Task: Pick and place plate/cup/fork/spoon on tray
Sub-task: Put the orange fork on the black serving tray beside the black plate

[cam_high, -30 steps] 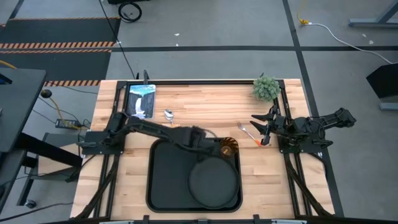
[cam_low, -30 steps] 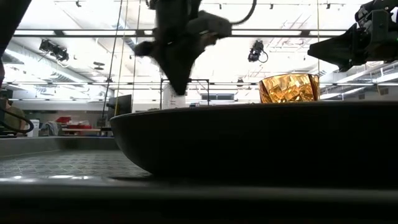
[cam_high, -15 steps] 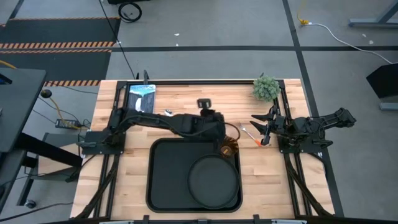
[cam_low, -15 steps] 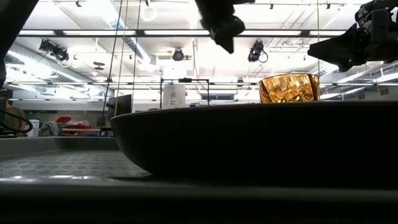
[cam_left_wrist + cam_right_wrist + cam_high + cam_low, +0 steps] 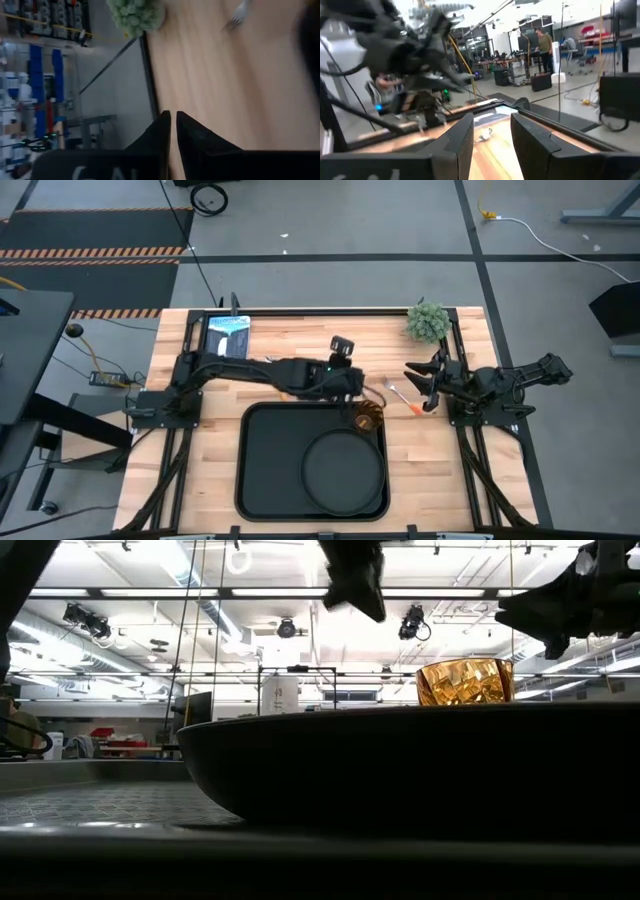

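Observation:
The black tray (image 5: pixel 270 465) lies at the table's near middle. The round black plate (image 5: pixel 345 470) lies in its near right part. The amber cup (image 5: pixel 367 418) stands upright in the tray's far right corner and also shows in the low view (image 5: pixel 465 682). The fork (image 5: pixel 402 395), with an orange handle, lies on the wood right of the tray; its tines show in the left wrist view (image 5: pixel 235 17). My left gripper (image 5: pixel 358 383) hangs shut and empty above the wood, just beyond the cup. My right gripper (image 5: pixel 410 379) waits open beside the fork. The spoon is partly hidden under my left arm.
A small green plant (image 5: pixel 428 321) stands at the far right corner. A tablet-like device (image 5: pixel 226 340) lies at the far left. Black frame rails run along the table's left and right sides. Bare wood lies left and right of the tray.
My left gripper has risen from over the tray's far part and gone toward the table's far edge and right, turning as it went, away from the cup. The cup and plate have stayed in place on the tray.

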You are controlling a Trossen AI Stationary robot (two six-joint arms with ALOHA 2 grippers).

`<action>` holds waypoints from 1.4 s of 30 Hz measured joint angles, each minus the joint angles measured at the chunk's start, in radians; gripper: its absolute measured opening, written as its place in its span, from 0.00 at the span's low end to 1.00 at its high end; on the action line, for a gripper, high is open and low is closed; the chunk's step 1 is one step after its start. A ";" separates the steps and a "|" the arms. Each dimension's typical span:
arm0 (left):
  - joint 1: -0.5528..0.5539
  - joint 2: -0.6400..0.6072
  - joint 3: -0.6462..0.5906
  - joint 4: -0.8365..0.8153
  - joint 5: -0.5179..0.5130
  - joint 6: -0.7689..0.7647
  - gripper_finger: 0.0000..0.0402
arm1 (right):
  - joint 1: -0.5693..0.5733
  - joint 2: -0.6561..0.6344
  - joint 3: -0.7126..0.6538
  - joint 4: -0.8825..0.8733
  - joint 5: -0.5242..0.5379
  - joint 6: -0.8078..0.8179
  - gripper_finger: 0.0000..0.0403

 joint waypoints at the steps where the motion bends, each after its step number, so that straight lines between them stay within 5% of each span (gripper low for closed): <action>1: -0.016 -0.015 0.000 -0.026 0.000 -0.041 0.08 | -0.001 0.000 0.000 0.004 0.004 0.021 0.34; 6: -0.084 -0.098 0.000 -0.246 0.074 -0.292 0.03 | -0.001 0.017 0.018 -0.038 -0.020 0.204 0.34; 12: -0.123 -0.176 -0.046 -0.325 0.236 -0.466 0.02 | -0.048 0.182 0.170 -0.506 0.031 0.480 0.32; 20: -0.161 -0.254 -0.182 -0.361 0.264 -0.530 0.02 | -0.149 0.544 0.191 -0.617 -0.183 0.741 0.32; 28: -0.204 -0.452 -0.511 -0.164 0.279 -0.576 0.02 | -0.194 0.782 0.226 -0.625 -0.316 0.752 0.32; 42: -0.237 -0.798 -0.982 0.342 0.287 -0.622 0.03 | -0.277 1.069 0.449 -0.805 -0.311 0.539 0.32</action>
